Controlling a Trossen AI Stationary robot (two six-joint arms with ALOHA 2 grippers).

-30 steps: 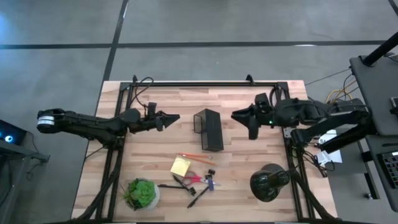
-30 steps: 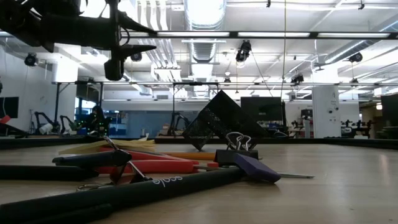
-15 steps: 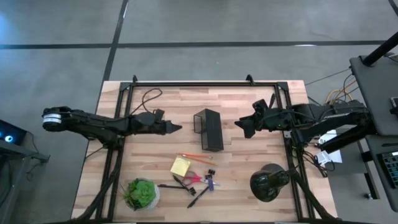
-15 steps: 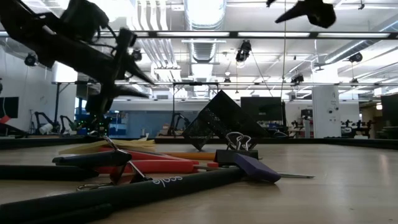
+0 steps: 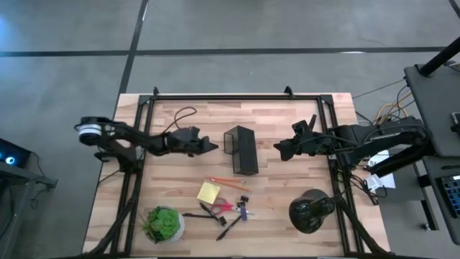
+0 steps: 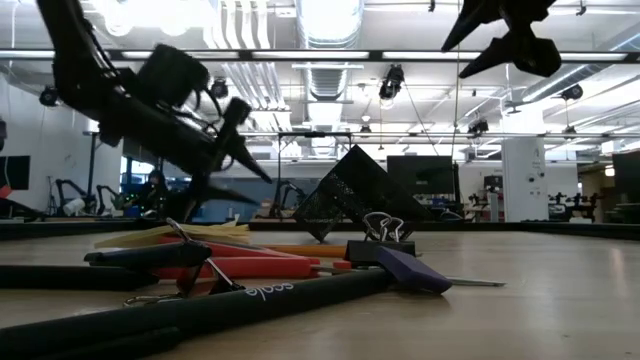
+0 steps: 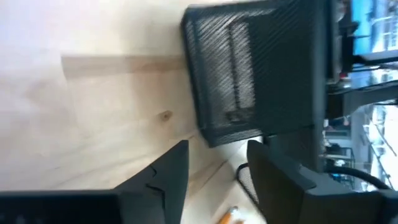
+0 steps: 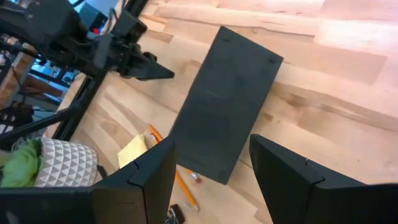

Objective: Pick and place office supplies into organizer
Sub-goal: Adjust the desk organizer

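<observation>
The organizer (image 5: 241,149), a black wire-mesh box, lies on its side mid-table, its open compartments (image 7: 239,81) facing my left gripper and its flat base (image 8: 224,118) facing my right. My left gripper (image 5: 213,146) (image 7: 217,149) is open, low, just left of it. My right gripper (image 5: 279,149) (image 8: 211,142) is open, higher, to its right, seen up at the top (image 6: 455,60) in the low view. Nearer the front lie a yellow pad (image 5: 208,191), two orange pencils (image 5: 224,180), red scissors (image 5: 224,207), black pens (image 5: 228,227), clips (image 5: 243,199) and a purple piece (image 5: 245,212).
A green potted plant (image 5: 164,224) stands at the near left and a round black domed object (image 5: 310,209) at the near right. A black frame (image 5: 237,96) runs along the table's far edge and down both sides. Bare wood lies far of the organizer.
Both arms have sunk toward the table with their wrists rolling. My left gripper has dropped low and edged toward the organizer's open side. My right gripper has come down into the low view's top, its tips drawing back slightly toward the table's right edge. Nothing on the table has moved.
</observation>
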